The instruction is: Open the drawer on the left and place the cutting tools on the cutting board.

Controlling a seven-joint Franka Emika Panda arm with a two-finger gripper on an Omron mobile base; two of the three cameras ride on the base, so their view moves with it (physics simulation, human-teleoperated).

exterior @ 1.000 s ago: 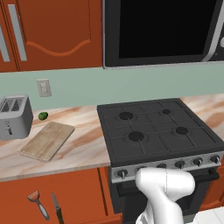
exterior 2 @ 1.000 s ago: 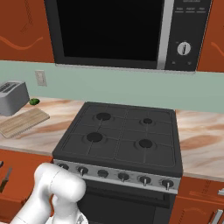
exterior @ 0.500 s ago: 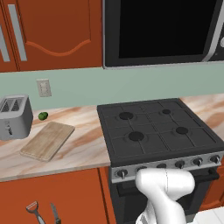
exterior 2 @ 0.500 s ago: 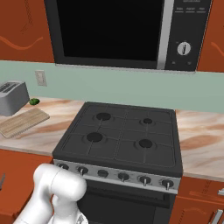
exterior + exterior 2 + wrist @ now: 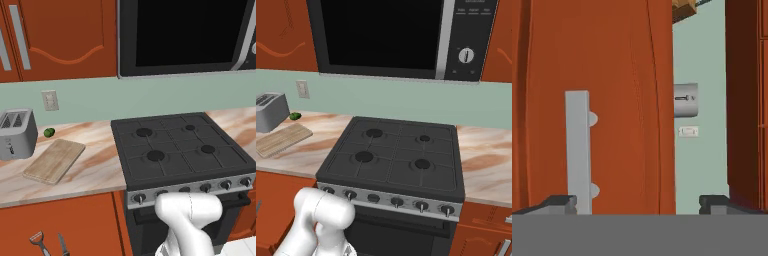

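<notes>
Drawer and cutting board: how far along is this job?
Done: the drawer looks pulled out, with the knife and the short dark-handled tool exposed below the counter edge. In hand: nothing; the gripper stands open at the drawer's silver handle. Left: both tools must go onto the cutting board, which is bare.

cutting board [image 5: 54, 160]: 1 | cutting tools [image 5: 49, 244]: 2 | toaster [image 5: 17, 133]: 1 | green fruit [image 5: 49, 132]: 1 | stove [image 5: 182, 155]: 1, burners: 4, front knobs: 6 | microwave [image 5: 187, 36]: 1 | wall outlet [image 5: 49, 100]: 1 | worktop [image 5: 95, 167]: 1
</notes>
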